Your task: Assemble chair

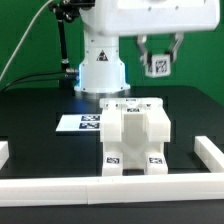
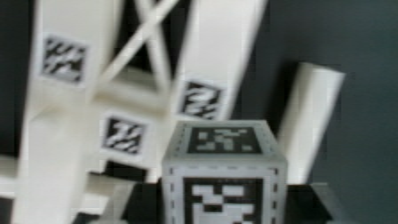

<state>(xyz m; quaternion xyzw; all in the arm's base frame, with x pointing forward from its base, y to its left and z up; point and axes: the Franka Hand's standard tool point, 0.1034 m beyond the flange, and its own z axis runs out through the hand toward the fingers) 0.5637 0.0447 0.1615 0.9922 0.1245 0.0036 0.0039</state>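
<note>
The partly built white chair [image 1: 135, 132] stands in the middle of the black table, with black-and-white tags on its front faces. My gripper [image 1: 158, 60] hangs in the air above and toward the exterior view's right of it. It is shut on a small white cube that carries tags. In the wrist view that cube [image 2: 222, 165] fills the foreground, with a dark finger [image 2: 135, 196] on either side of it. Behind it lie the chair's tagged bars and slab [image 2: 125, 90].
The marker board [image 1: 80, 122] lies flat just to the exterior view's left of the chair. A low white rim wall [image 1: 110, 190] runs along the table's front and both sides. The arm's white base [image 1: 100, 65] stands behind, with cables at the exterior view's left.
</note>
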